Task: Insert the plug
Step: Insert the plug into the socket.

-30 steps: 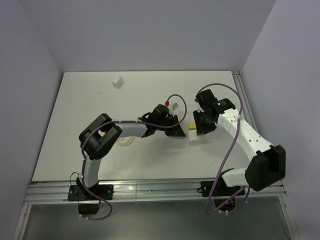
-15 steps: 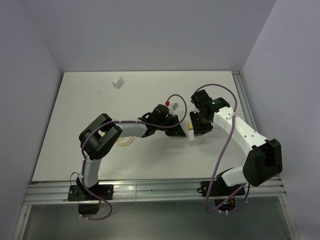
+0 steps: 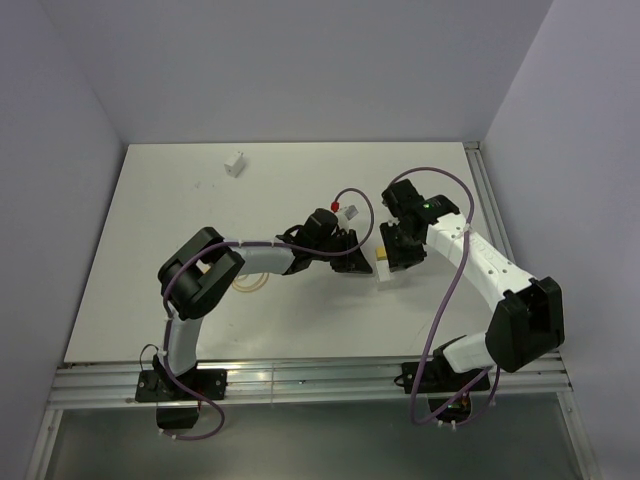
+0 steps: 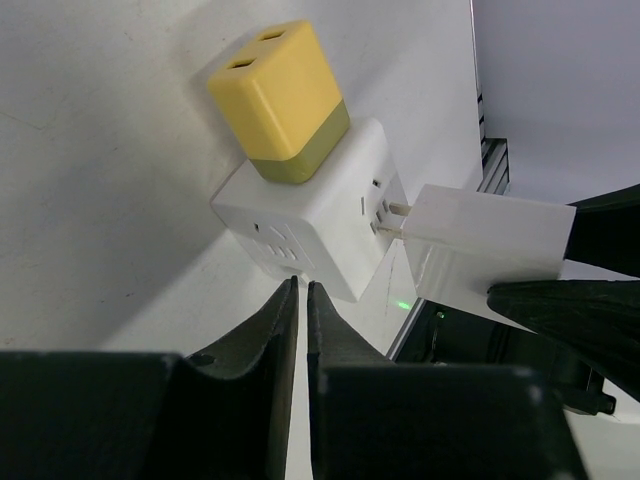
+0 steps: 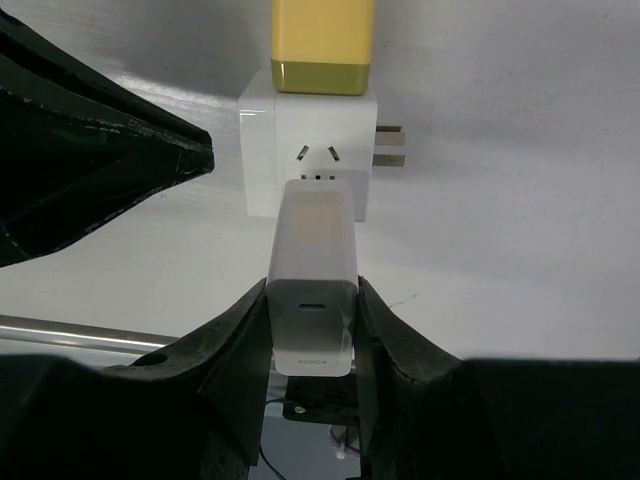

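Note:
A white socket cube (image 4: 310, 225) lies on the table with a yellow plug (image 4: 278, 100) seated in one face. My right gripper (image 5: 312, 288) is shut on a white charger plug (image 5: 314, 265), whose prongs (image 4: 395, 215) sit partly in the cube's side socket, a short length of metal showing. My left gripper (image 4: 301, 285) is shut with nothing in it, its tips just short of the cube's near corner. From above, the cube (image 3: 386, 274) lies between the left gripper (image 3: 365, 262) and the right gripper (image 3: 400, 250).
A small white block (image 3: 236, 163) lies at the back left. A red-capped piece (image 3: 350, 211) sits behind the left wrist, and a pale ring (image 3: 250, 286) lies by the left forearm. Metal rails (image 3: 490, 205) run along the right and front edges.
The right arm has shifted a little to the left, bringing the white charger plug against the cube. The left arm has stayed in place.

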`<state>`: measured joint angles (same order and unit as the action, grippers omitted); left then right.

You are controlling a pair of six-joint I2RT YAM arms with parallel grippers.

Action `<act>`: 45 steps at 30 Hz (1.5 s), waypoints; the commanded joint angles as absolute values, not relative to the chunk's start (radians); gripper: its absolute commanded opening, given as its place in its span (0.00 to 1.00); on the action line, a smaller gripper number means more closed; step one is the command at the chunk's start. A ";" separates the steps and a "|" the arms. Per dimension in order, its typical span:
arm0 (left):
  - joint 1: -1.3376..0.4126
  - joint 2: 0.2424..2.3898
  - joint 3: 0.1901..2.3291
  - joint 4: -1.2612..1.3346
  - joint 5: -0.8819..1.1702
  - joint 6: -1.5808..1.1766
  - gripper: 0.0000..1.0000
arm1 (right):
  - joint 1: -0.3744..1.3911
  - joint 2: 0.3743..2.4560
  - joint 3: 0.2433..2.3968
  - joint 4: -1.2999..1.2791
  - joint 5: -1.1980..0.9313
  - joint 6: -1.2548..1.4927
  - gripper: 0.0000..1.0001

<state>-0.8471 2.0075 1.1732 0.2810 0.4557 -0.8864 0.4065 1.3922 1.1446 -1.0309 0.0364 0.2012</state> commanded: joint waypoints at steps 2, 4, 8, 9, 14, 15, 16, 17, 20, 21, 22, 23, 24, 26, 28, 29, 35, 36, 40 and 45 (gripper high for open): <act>-0.853 1.999 1.201 0.316 0.479 -0.888 0.14 | 0.413 1.404 1.169 -0.992 0.035 0.207 0.00; -0.853 2.000 1.203 0.314 0.479 -0.887 0.14 | 0.411 1.407 1.164 -0.985 0.023 0.207 0.00; -0.853 2.005 1.207 0.313 0.482 -0.884 0.14 | 0.411 1.419 1.157 -0.991 0.040 0.209 0.00; -0.853 2.005 1.209 0.314 0.482 -0.885 0.14 | 0.413 1.422 1.157 -0.991 0.049 0.207 0.00; -0.853 2.011 1.212 0.314 0.486 -0.887 0.14 | 0.413 1.456 1.176 -1.019 0.054 0.210 0.00; -0.853 2.011 1.212 0.316 0.488 -0.885 0.14 | 0.413 1.463 1.183 -1.026 0.052 0.206 0.00; -0.853 2.010 1.210 0.319 0.489 -0.885 0.14 | 0.411 1.482 1.187 -1.037 0.054 0.207 0.00; -0.853 2.011 1.209 0.322 0.488 -0.887 0.14 | 0.413 1.488 1.195 -1.040 0.052 0.204 0.00; -0.853 2.016 1.212 0.325 0.488 -0.894 0.14 | 0.411 1.529 1.204 -1.042 0.034 0.193 0.00; -0.853 2.019 1.213 0.327 0.491 -0.897 0.14 | 0.410 1.542 1.203 -1.042 0.032 0.190 0.00; -0.853 2.022 1.213 0.330 0.498 -0.900 0.14 | 0.410 1.566 1.201 -1.039 0.035 0.190 0.00; -0.853 2.022 1.213 0.334 0.499 -0.899 0.14 | 0.410 1.575 1.192 -1.034 0.049 0.192 0.00; -0.854 2.022 1.212 0.334 0.499 -0.902 0.14 | 0.410 1.583 1.183 -1.029 0.051 0.196 0.00; -0.854 2.022 1.212 0.339 0.499 -0.903 0.14 | 0.410 1.588 1.139 -0.990 0.020 0.201 0.00; -0.854 2.022 1.212 0.336 0.496 -0.900 0.14 | 0.410 1.591 1.108 -0.945 0.026 0.216 0.00; -0.854 2.020 1.209 0.334 0.494 -0.897 0.14 | 0.411 1.595 1.089 -0.936 0.035 0.219 0.00; -0.853 2.039 1.210 0.341 0.499 -0.903 0.14 | 0.429 1.664 1.123 -0.957 0.049 0.224 0.00; -0.853 2.042 1.213 0.339 0.502 -0.908 0.14 | 0.430 1.677 1.126 -0.960 0.043 0.209 0.00; -0.853 2.049 1.221 0.340 0.503 -0.910 0.14 | 0.426 1.764 1.170 -0.999 0.005 0.173 0.00; -0.853 2.045 1.203 0.354 0.508 -0.916 0.14 | 0.436 1.839 1.242 -1.052 -0.022 0.163 0.00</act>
<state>-0.8478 2.0476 1.1828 0.3080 0.4831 -0.9077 0.4168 1.6817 1.3117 -1.1236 0.0315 0.1699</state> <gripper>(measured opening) 0.137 0.407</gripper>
